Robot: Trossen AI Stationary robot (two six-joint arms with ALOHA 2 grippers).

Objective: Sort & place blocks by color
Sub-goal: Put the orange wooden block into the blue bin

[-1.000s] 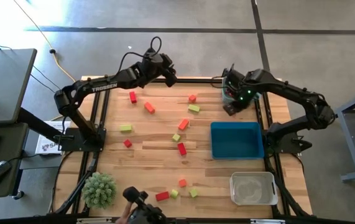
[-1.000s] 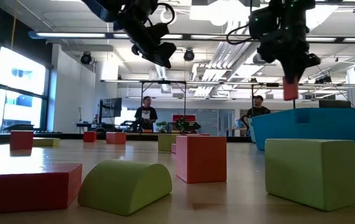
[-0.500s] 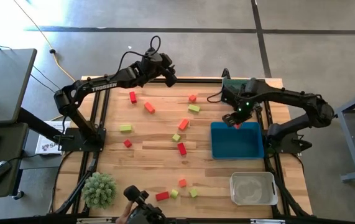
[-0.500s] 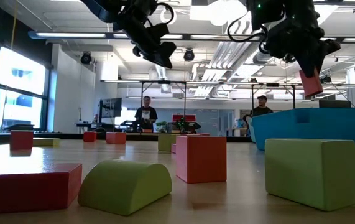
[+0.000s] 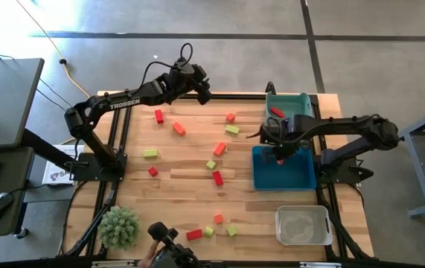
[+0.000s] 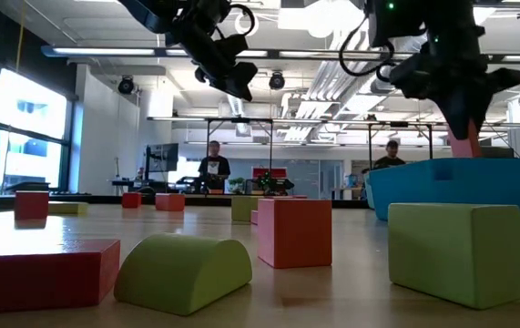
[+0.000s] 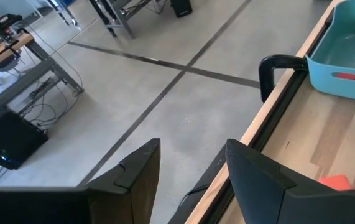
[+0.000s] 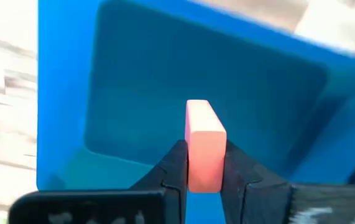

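My right gripper hangs over the blue bin at the table's right, shut on an orange-red bar block. My left gripper waits in the air above the table's far edge, open, with nothing between its fingers. Several red, orange and yellow-green blocks lie flat and scattered on the wooden table, among them a red one, an orange one and a green one. A teal bin at the far right holds a red block. My right gripper pinches the bar's two broad sides between its two fingers, at its upper end. The fingers come from above and point down. The bar hangs below them with its free end down, slightly tilted, clear above the blue bin.
A clear empty bin stands at the near right, and a spiky green plant ball at the near left. A dark camera mount sits at the near edge. Bare wood lies between the scattered blocks.
My right gripper has carried the bar from above the teal bin toward the table's near edge, to above the blue bin, sinking a little and rolling its wrist. It has stayed shut on the bar. The teal bin with its red block now shows uncovered.
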